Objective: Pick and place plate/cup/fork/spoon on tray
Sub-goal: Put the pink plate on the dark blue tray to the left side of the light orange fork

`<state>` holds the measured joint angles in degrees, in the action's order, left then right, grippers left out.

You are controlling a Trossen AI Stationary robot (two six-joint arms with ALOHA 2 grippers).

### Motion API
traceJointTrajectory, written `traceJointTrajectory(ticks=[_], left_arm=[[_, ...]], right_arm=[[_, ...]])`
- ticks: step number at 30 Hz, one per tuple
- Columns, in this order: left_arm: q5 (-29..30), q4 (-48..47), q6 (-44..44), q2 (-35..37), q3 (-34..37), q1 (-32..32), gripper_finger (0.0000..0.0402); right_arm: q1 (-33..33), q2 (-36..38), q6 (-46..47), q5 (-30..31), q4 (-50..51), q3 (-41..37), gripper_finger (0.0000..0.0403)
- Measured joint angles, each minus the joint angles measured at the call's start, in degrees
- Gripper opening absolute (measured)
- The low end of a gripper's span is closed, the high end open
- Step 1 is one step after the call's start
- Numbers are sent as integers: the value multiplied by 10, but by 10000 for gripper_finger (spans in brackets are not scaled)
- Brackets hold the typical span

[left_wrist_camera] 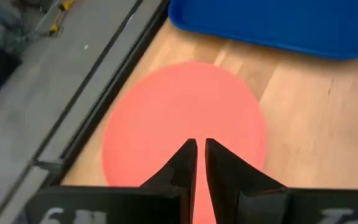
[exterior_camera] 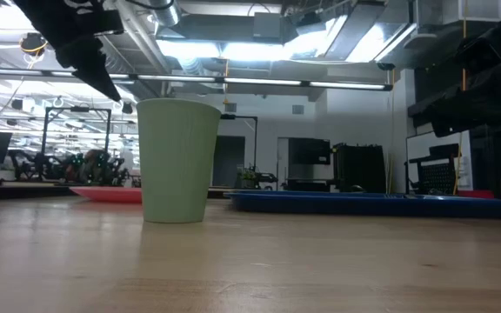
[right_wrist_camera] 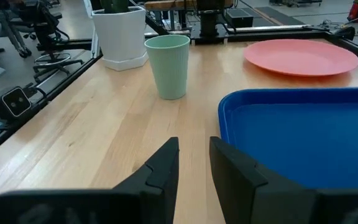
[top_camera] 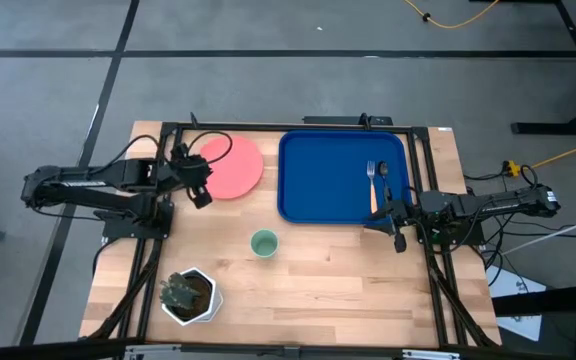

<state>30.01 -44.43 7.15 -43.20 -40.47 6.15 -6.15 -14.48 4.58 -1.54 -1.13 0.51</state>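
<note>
- The plate [top_camera: 233, 166] is a flat, smooth coral disc lying on the pale wooden table [top_camera: 318, 280], just left of the tray [top_camera: 318, 180].
- The tray is a deep-blue rectangle with rounded corners and a raised rim; the fork [top_camera: 372, 178] with its tan handle and the slim dark spoon [top_camera: 382, 180] lie side by side near its right edge.
- The cup [top_camera: 264, 243], pale green with fine ribs, stands upright in front of the tray, apart from it.
- The left gripper [left_wrist_camera: 201, 163] hangs above the plate's near edge, its dark fingers almost pressed together and holding nothing.
- The right gripper [right_wrist_camera: 193, 163] waits at the tray's front right corner, fingers a little apart and empty.
- A white pot [top_camera: 190, 296] with a plant stands at the front left.
</note>
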Motion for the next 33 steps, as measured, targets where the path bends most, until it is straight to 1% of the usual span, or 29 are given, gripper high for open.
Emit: traceJointTrajectory(ticks=[6,8,9,11,13,16,20,26,33], left_arm=[[-1,2,36,-4,0,0,27],[-2,1,65,-4,0,0,27],[-7,0,78,-4,1,0,27],[-38,1,76,-15,13,0,27],[-64,1,55,-37,32,0,27],[-83,49,22,-79,50,-6,27],[-82,59,14,-138,59,-13,27],[-80,84,41,-218,59,-13,27],[-77,131,19,-293,59,-13,27]], right_arm=[[0,0,40,0,0,0,95],[0,0,41,0,0,0,95],[0,0,41,0,0,0,95],[0,0,42,0,0,0,95],[0,0,43,0,0,0,95],[0,0,44,0,0,0,95],[0,0,51,-1,-4,0,95],[0,0,73,-1,-4,0,95],[0,0,74,-1,-4,0,95]])
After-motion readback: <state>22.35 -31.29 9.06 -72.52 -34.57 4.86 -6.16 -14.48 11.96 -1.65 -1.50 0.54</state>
